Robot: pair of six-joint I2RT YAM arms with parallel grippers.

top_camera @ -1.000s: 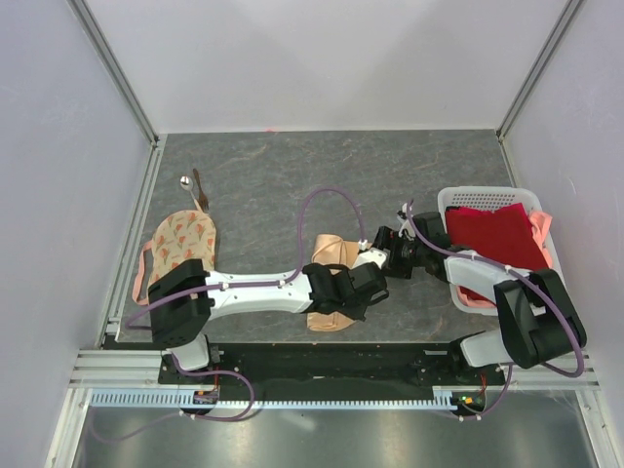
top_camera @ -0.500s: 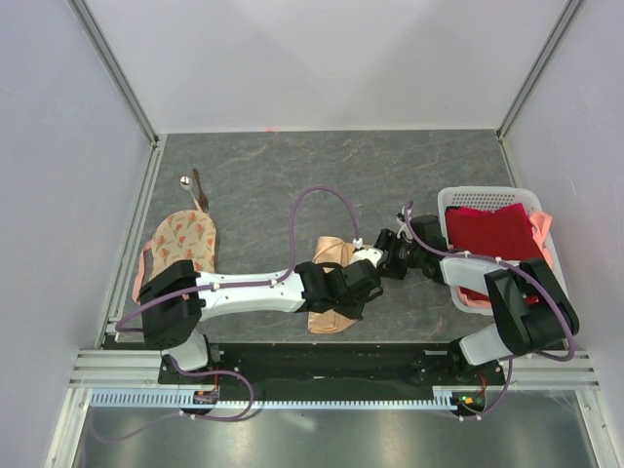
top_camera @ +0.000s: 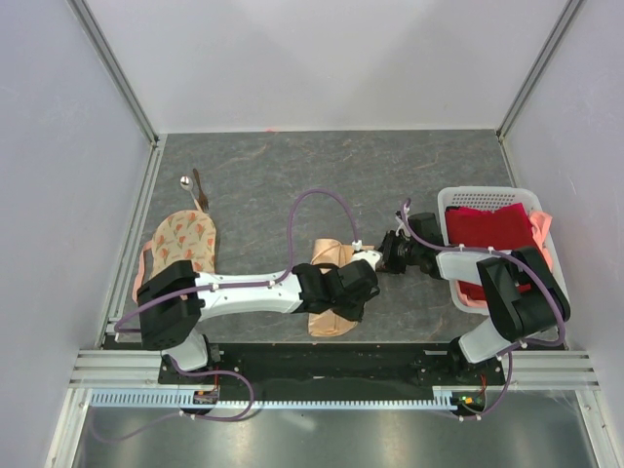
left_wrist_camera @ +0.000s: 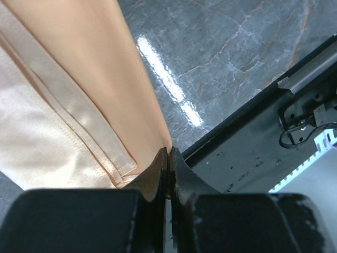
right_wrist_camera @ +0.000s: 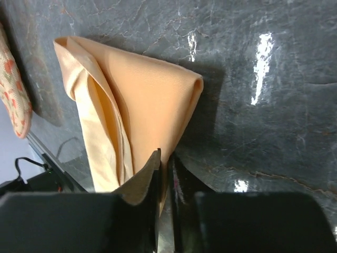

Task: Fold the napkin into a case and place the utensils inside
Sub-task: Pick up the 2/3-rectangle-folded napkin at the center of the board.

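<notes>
folding step in hand. napkin (top_camera: 330, 252) lies mid-desk (top_camera: 409, 175), part folded — left hand (left_wrist_camera: 168, 153) clenched on one edge, right hand (right_wrist_camera: 165, 156) pinching another. utensils (top_camera: 199, 188) lie apart, far left. next move, likely: carry the fold over evenly — no slack.

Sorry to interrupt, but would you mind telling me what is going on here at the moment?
Both arms are working on the peach napkin, which lies partly folded in the middle of the table. The left gripper is pinched shut on one edge of it, and the right gripper pinches another edge. The spoon and brown stick lie untouched at the far left.
</notes>
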